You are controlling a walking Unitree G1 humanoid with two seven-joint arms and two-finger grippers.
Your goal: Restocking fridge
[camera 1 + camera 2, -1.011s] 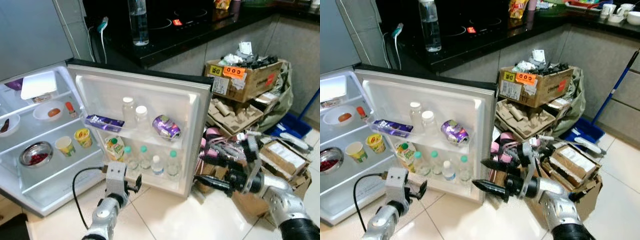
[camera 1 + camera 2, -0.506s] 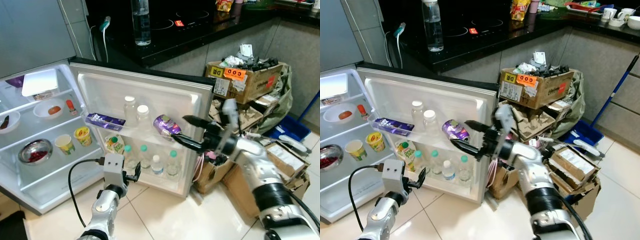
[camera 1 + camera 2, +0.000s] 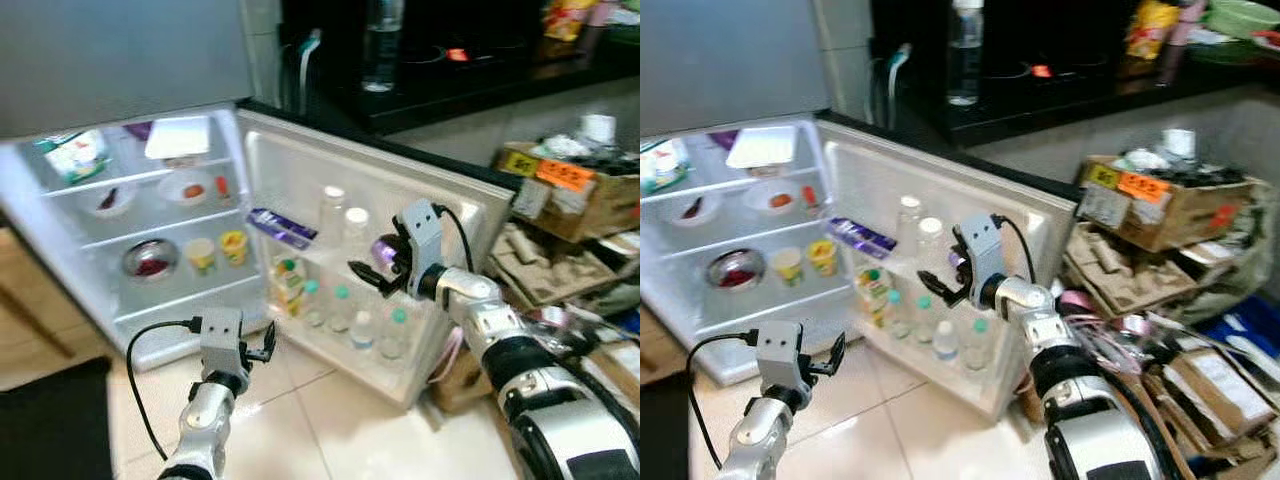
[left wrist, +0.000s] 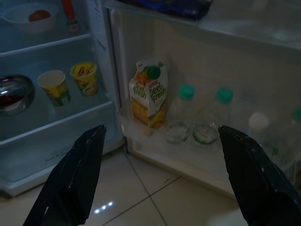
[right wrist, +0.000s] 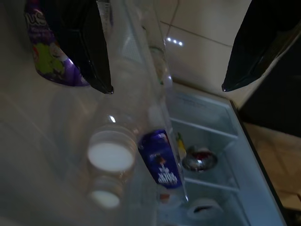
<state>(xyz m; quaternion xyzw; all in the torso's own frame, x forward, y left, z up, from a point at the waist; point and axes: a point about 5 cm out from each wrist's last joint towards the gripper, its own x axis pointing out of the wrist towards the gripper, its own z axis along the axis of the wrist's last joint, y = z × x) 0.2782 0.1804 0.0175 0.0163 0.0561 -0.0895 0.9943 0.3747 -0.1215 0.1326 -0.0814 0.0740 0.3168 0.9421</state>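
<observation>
The small fridge stands open with its door [image 3: 480, 205] swung toward me. On the door's upper shelf a purple can [image 3: 384, 251] lies beside two white-capped bottles [image 3: 345, 215] and a purple chocolate bar [image 3: 282, 228]. My right gripper [image 3: 372, 275] is open right at the can; in the right wrist view the can [image 5: 49, 56] sits just behind one finger [image 5: 87, 44]. A juice carton [image 4: 148, 92] and green-capped bottles [image 4: 186, 110] fill the lower door shelf. My left gripper [image 3: 264, 345] hangs open low over the floor, facing that shelf.
Inside the fridge are a steel bowl [image 3: 150, 262], two cups [image 3: 215, 252] and dishes on glass shelves. Cardboard boxes of clutter [image 3: 575, 190] crowd the floor to the right of the door. A dark counter with a water bottle [image 3: 380, 45] runs behind. Tiled floor [image 3: 330, 430] lies in front.
The camera has swung left, so the fridge interior sits more central. My right gripper has moved in from beside the door to the purple can on the upper shelf. The left arm has shifted and risen a little.
</observation>
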